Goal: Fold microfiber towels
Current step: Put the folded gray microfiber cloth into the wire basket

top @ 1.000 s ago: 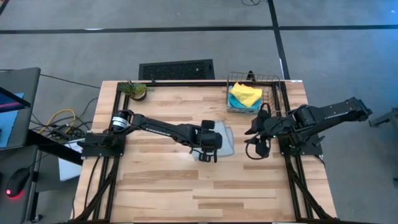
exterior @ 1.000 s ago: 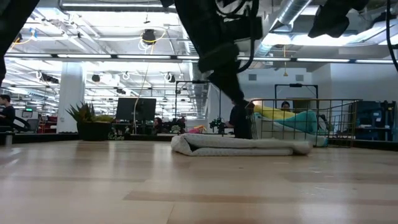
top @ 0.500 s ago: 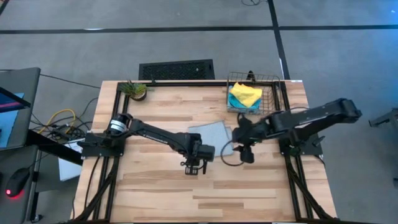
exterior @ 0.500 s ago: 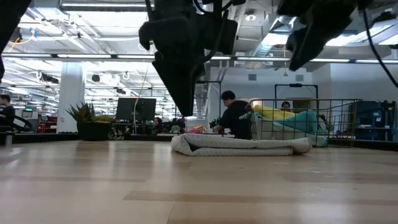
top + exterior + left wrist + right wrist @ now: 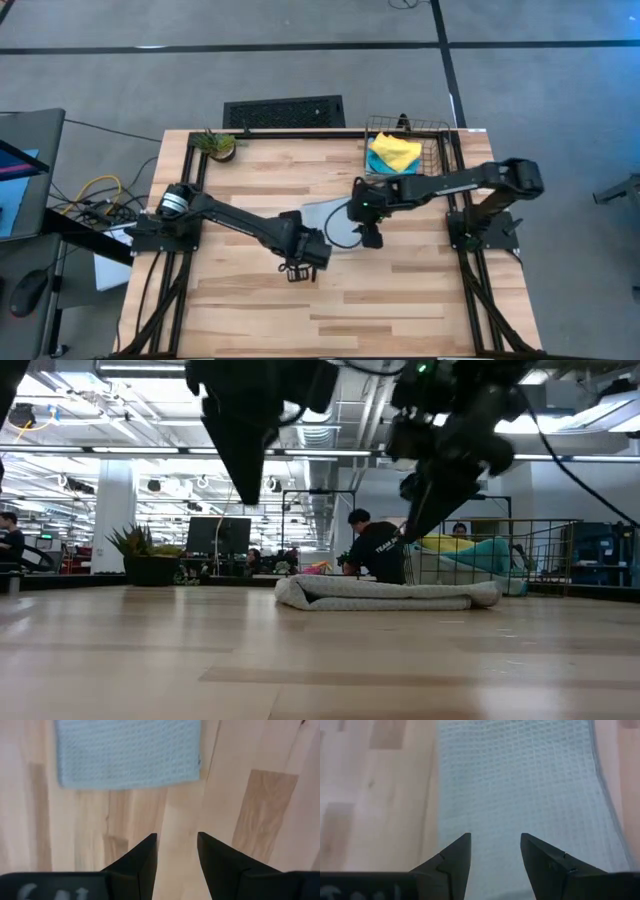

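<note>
Now on the pale plank table (image 5: 250, 300) the folded pale blue towel (image 5: 322, 214), a soft waffle-weave slab, lies just past centre toward one o'clock; yellow and cyan towels (image 5: 393, 153) wait in the wire basket (image 5: 436, 130) at one o'clock. My right gripper (image 5: 369, 238) hovers spread over the fold's three-o'clock edge, my left gripper (image 5: 297, 273) spread and empty at its seven o'clock. I judge another fold next, needing an edge pinch.

A light wooden desk (image 5: 250, 290) carries a folded pale blue towel (image 5: 325, 215) beneath the right fingers (image 5: 455, 855), a wire mesh basket (image 5: 432, 135) and a small potted plant (image 5: 218, 145).
</note>
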